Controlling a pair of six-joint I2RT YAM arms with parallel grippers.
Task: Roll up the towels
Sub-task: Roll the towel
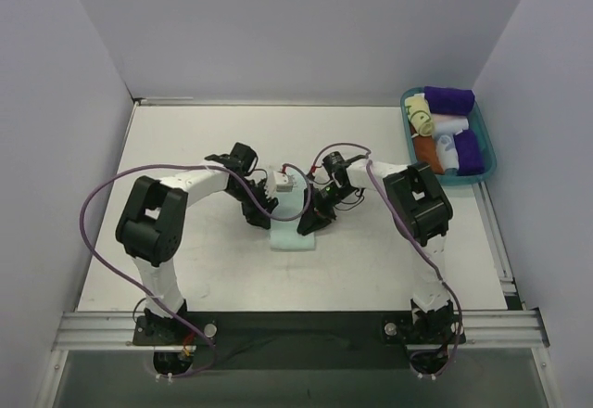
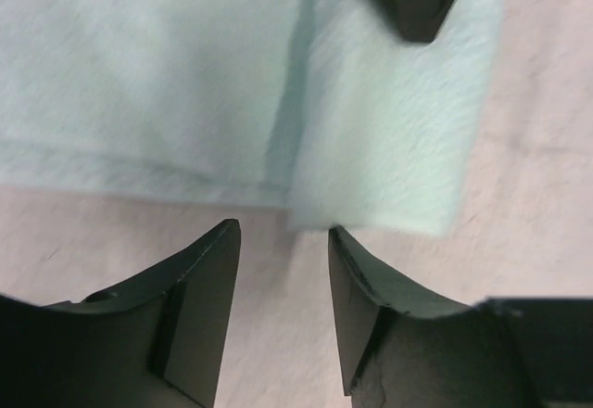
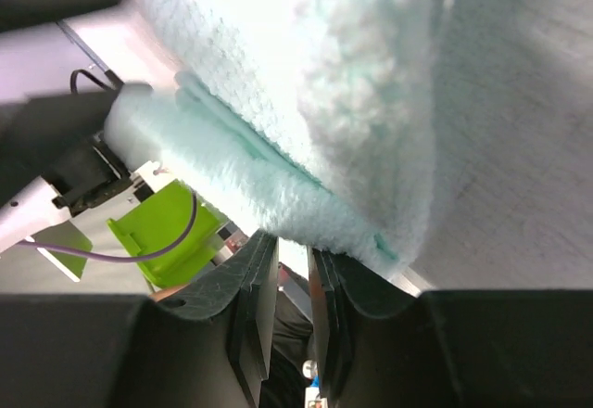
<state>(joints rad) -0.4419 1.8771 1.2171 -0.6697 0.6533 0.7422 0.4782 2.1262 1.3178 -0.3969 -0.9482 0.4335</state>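
Note:
The mint-aqua towel [image 1: 293, 234] lies partly folded at the table's middle. In the left wrist view the mint towel [image 2: 185, 74] shows a folded flap on its right. My left gripper [image 1: 262, 213] is open at the towel's left edge; its tips [image 2: 283, 230] straddle the flap's near corner with nothing between them. My right gripper [image 1: 312, 223] is at the towel's right edge. Its jaws [image 3: 295, 246] stand almost together, not yet closed on a raised fold of the towel [image 3: 352, 102]. The pale yellow towel with green marks [image 1: 422, 113] lies rolled in the bin.
A teal bin [image 1: 488, 162] at the back right holds purple [image 1: 450, 100], orange [image 1: 426, 151] and white [image 1: 450, 141] rolls. Grey walls close in the table on the left, back and right. Purple cables loop from both arms.

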